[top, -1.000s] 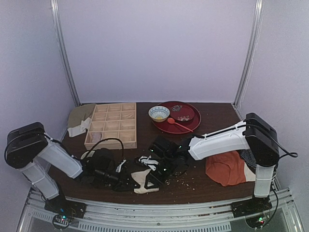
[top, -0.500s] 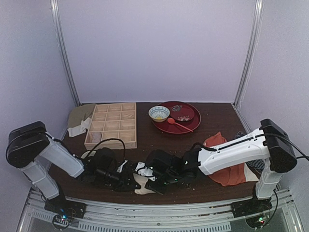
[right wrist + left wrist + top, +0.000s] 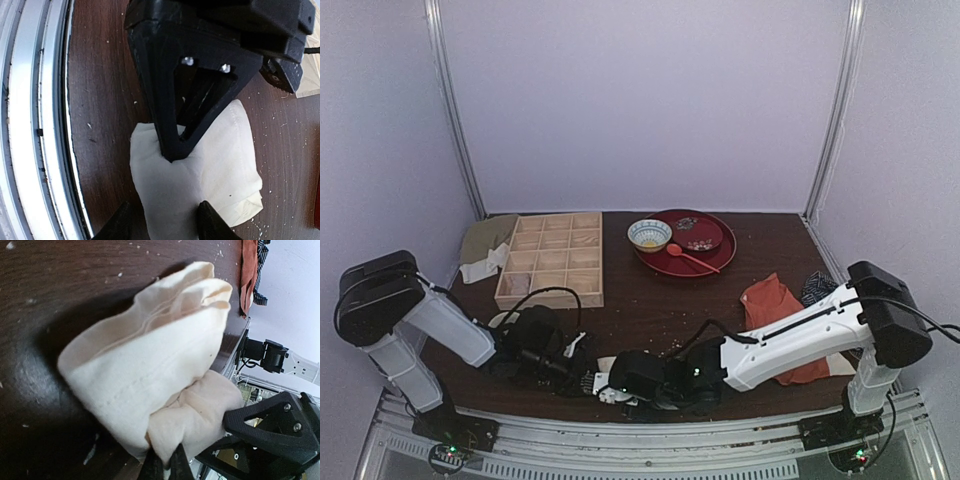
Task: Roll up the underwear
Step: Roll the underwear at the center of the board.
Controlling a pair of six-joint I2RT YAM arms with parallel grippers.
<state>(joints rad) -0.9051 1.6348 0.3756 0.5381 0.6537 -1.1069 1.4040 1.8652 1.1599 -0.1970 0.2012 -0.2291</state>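
Cream underwear (image 3: 150, 375), seemingly mid-roll at 6 o'clock: left end effector (image 3: 162, 467) clamps it, right end effector (image 3: 165, 222) straddles half-open, grip unclear; next, likely another tight turn.

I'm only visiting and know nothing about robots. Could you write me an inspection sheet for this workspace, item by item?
Surface: dark wooden table, speckled with crumbs.
Job's things: cream underwear, bundled near the front edge between both grippers.
Clutter: wooden compartment tray, small bowl, red plate with a spoon, orange-red garment, striped cloth, beige cloth.
Grippers: left gripper shut on a fold of the underwear; right gripper has a finger on either side of it, grip unclear.
Cables: black cable looping by the left arm.
Surroundings: pale walls; metal rail along the front.
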